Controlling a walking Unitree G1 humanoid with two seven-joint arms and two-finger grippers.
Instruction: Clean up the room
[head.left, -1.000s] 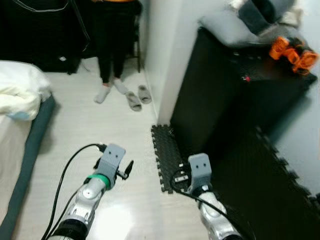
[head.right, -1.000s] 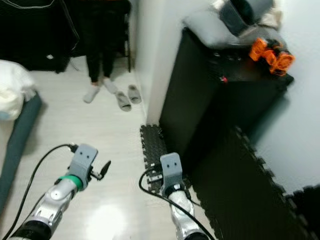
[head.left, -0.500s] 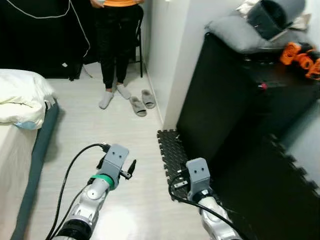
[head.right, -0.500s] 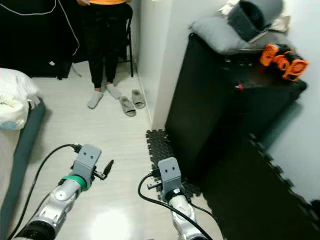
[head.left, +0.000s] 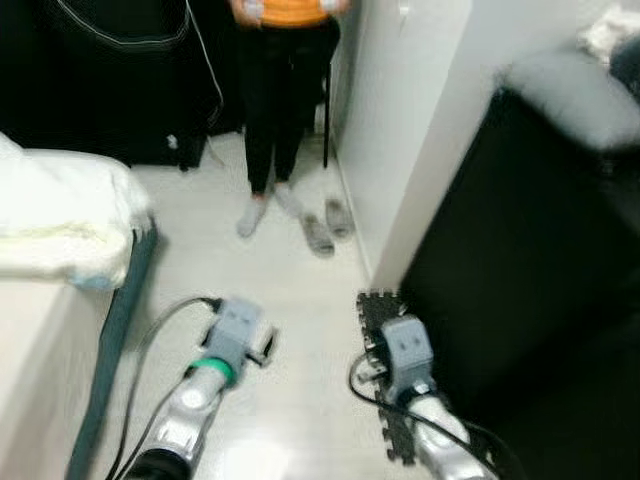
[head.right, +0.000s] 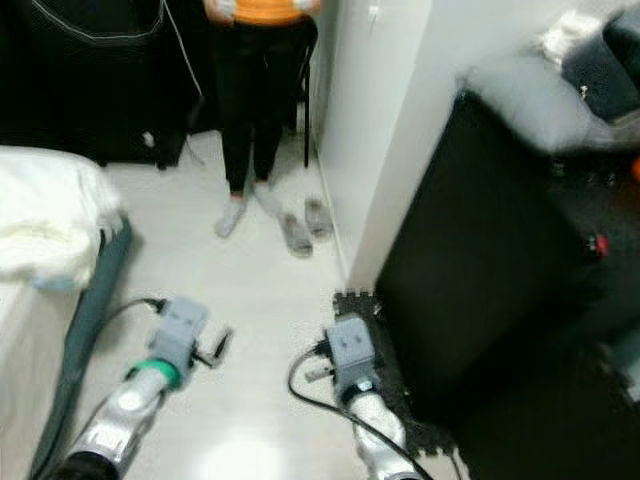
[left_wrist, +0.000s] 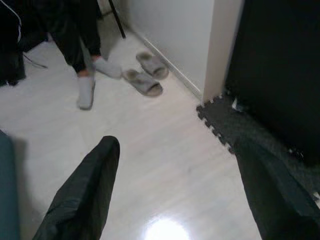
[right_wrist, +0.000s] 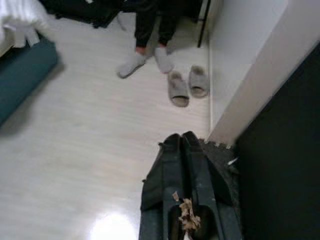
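Right wrist view: my right claw has its two black fingers pressed together, hanging above the pale floor at the edge of the black foam mat; a small brownish scrap sits caught between the fingers near their base, can't tell what it is. My left claw is spread wide with two fingers apart, holding nothing, also over the floor. Two grey slippers lie side by side on the floor close to the white wall, just beside the feet of one person in black trousers, grey socks and an orange top who stands at the far end of the room. Head views are blurred. One bed with white bedding and a dark teal side runs along my left. On my right stands one tall black cabinet with a grey cushion on top of it and a dark grey item next to that; can't make out more there. The foam mat runs along the cabinet's foot. Both my silver arms reach forward low, left one with a green ring at the wrist, a black cable looping from each.
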